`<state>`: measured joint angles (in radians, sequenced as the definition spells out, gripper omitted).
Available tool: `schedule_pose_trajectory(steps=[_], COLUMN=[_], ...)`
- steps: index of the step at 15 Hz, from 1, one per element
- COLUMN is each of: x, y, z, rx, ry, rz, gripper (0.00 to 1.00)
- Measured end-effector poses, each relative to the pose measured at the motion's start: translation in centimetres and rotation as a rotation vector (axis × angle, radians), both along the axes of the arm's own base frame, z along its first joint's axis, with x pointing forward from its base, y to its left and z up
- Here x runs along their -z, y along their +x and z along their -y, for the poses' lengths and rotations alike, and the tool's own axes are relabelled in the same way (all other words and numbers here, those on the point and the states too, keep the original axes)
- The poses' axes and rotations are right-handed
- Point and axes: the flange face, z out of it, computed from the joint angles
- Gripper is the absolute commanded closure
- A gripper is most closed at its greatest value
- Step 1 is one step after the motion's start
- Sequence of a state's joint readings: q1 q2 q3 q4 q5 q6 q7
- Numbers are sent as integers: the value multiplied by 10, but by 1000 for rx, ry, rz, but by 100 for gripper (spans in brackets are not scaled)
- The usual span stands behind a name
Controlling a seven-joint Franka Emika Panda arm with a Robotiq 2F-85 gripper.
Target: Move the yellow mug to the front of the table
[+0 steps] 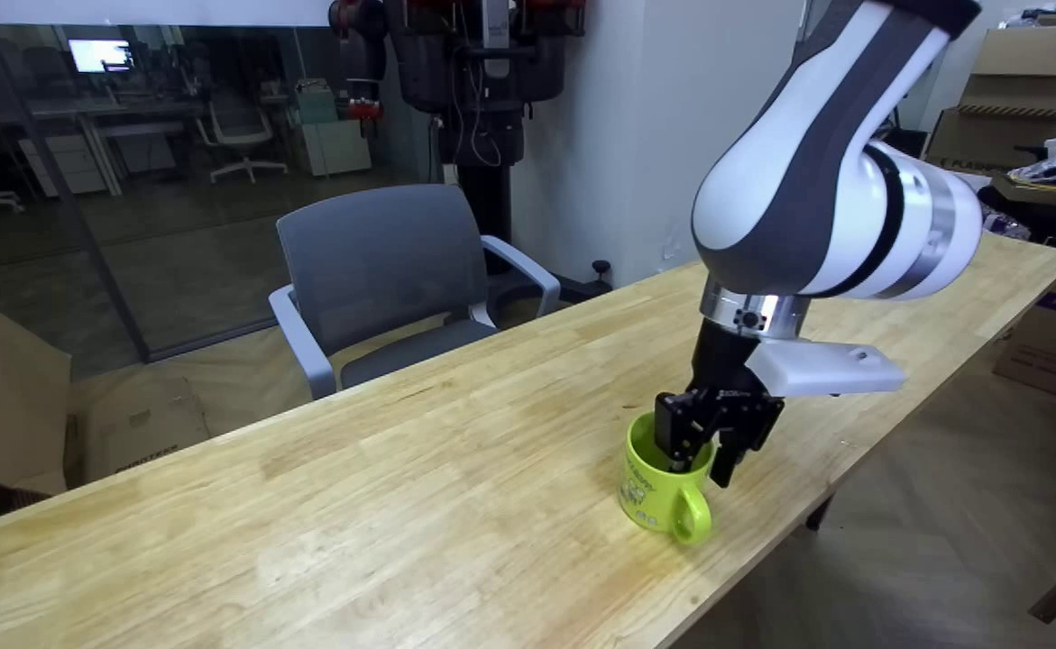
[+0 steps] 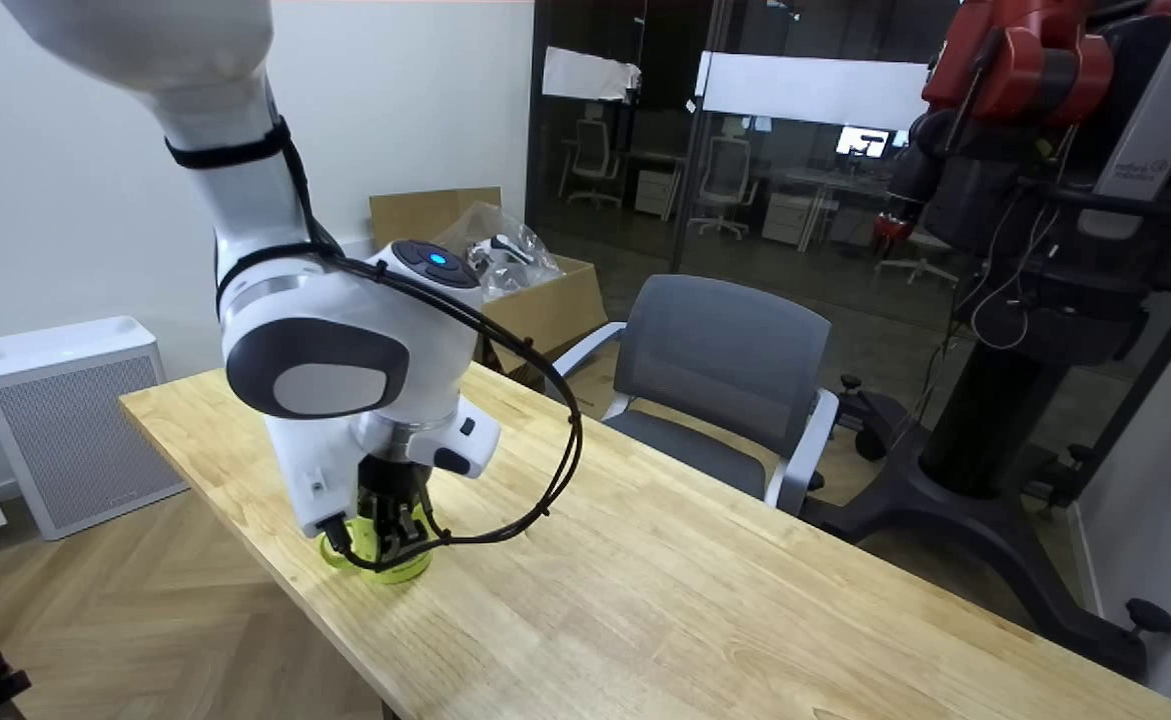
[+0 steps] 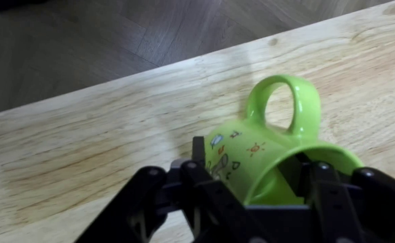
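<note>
Yellow mug smooth and glossy; table pale grained wood

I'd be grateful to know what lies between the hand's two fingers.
The wall of the mug: the wrist view shows one finger inside, the other outside.

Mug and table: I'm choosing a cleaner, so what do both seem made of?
Mug: probably glazed ceramic, though plastic is possible; glossy, with bright highlights on its handle.
Table: apparently wood, smooth and perhaps varnished; plank grain and a soft sheen show.
</note>
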<state>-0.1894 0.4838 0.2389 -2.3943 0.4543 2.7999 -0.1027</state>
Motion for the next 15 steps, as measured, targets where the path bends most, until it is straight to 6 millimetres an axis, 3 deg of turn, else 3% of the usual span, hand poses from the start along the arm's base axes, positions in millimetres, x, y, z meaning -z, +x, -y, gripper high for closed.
schedule_pose_trajectory(steps=[3,11,15], x=[-1,-11,-17], y=[1,1,-5], z=[5,33,33], rx=[11,140,204], ry=[-8,-145,-219], rz=[11,128,148], gripper=[0,0,0])
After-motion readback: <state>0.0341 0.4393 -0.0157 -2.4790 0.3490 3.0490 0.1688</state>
